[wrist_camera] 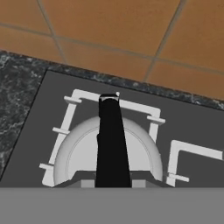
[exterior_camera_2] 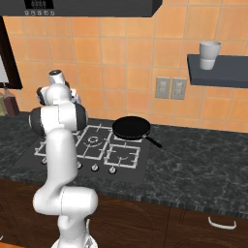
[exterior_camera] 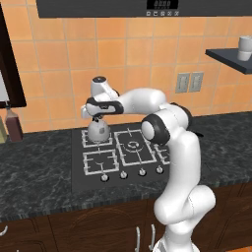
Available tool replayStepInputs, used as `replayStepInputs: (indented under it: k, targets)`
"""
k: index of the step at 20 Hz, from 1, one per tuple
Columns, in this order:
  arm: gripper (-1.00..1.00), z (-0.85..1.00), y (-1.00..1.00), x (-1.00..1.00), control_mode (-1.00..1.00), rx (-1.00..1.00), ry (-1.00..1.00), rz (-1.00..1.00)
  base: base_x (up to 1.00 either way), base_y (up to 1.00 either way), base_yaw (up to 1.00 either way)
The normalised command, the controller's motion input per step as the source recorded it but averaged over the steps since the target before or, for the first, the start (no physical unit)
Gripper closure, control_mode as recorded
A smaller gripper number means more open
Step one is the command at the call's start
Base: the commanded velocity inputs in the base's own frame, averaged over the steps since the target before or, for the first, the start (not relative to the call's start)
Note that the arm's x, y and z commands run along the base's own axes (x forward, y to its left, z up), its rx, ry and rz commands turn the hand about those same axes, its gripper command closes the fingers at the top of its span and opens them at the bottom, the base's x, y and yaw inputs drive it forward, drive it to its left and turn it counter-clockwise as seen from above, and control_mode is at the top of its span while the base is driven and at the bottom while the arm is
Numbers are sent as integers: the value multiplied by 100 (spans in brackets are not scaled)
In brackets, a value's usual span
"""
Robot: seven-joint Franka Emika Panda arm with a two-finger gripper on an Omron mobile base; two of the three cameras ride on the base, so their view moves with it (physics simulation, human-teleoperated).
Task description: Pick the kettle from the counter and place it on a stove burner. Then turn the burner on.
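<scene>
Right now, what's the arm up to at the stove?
The arm's gripper is shut on the kettle from above, holding it by its black handle over the rear left burner of the stove. The left base view cannot settle whether the kettle rests on the grate or hangs just above it. The knobs along the front are untouched. A black pan sits on another rear burner.

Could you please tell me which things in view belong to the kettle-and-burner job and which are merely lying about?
Job:
kettle, held by the shut gripper
rear-left stove burner under it
counter

Lying about:
black pan
brown bottle
white cup on the shelf
</scene>
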Motion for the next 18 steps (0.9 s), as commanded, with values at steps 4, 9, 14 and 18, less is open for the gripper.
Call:
replayStepInputs:
  k: [4,9,14,18]
  targets:
    - [100,-1,8,0,-100,0,-4,0,0,0,0]
    - [100,0,15,0,-100,0,-10,0,0,0,0]
    - [100,-3,5,10,-100,0,-8,0,0,0,0]
    - [100,-6,0,1,-100,0,0,0,0,0,0]
